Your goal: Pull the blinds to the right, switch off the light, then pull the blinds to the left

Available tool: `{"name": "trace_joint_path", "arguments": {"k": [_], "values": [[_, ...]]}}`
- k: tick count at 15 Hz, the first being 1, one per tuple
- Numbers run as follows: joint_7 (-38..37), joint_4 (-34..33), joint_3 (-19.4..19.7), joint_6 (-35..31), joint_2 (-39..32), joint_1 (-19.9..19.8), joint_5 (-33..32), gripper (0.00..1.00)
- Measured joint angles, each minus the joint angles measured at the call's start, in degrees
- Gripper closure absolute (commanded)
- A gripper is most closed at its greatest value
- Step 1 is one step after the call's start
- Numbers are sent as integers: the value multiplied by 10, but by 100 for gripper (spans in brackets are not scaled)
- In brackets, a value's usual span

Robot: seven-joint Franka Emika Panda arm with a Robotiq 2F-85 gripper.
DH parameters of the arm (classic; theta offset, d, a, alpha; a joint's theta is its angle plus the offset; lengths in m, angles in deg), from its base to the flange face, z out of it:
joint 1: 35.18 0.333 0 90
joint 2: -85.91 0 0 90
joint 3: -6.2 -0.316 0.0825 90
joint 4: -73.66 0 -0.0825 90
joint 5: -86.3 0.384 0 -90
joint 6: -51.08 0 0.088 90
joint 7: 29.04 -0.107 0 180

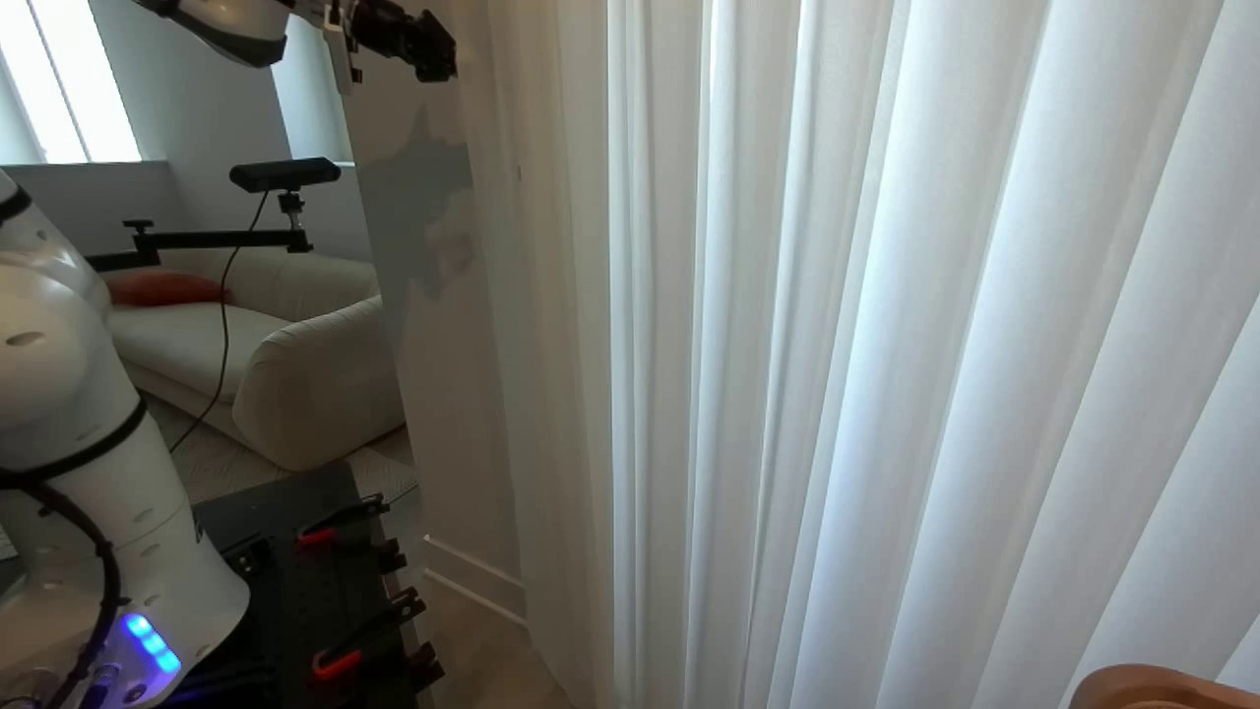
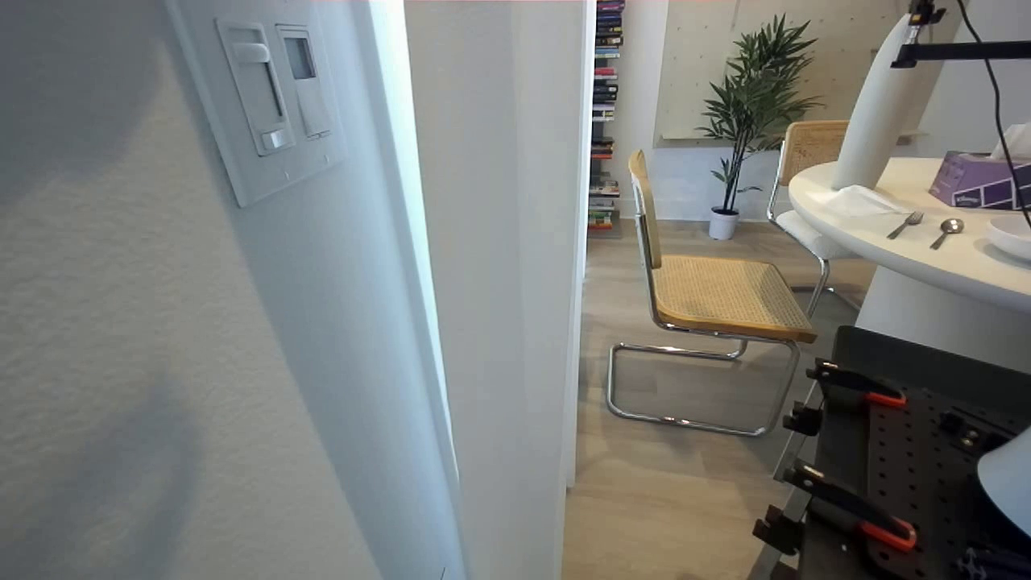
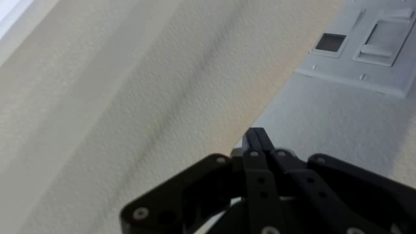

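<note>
The blinds are a tall white pleated curtain (image 1: 837, 345) that fills the right of an exterior view. A pale vertical panel beside the wall in an exterior view may be the curtain's edge; I cannot tell. The light's switch plate (image 2: 278, 105) is white, with a slider and a dark-windowed switch, on the wall in an exterior view. It also shows at the upper right of the wrist view (image 3: 349, 42). My black gripper (image 1: 438, 49) is high up, left of the curtain, near the wall. In the wrist view its fingertips (image 3: 258, 133) meet, empty, below and left of the plate. No lamp shows.
A black cart top (image 2: 926, 451) with red-handled clamps stands by the robot base (image 1: 98, 473). A black camera on a bracket (image 1: 285, 175) and a sofa (image 1: 315, 384) are behind. A cane chair (image 2: 717, 294) and round table (image 2: 950, 258) stand further off. A wall (image 2: 201, 338) is close.
</note>
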Motion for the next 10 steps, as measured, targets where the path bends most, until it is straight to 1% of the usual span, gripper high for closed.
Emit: {"name": "trace_joint_path", "arguments": {"k": [5,6,7,9,10], "values": [[0,-4,20,93,-2,37,6,100],[0,-5,25,105,-2,43,8,74],[0,-6,29,117,-2,48,10,73],[0,-11,37,139,-3,55,10,59],[0,-13,42,148,-3,58,10,50]]}}
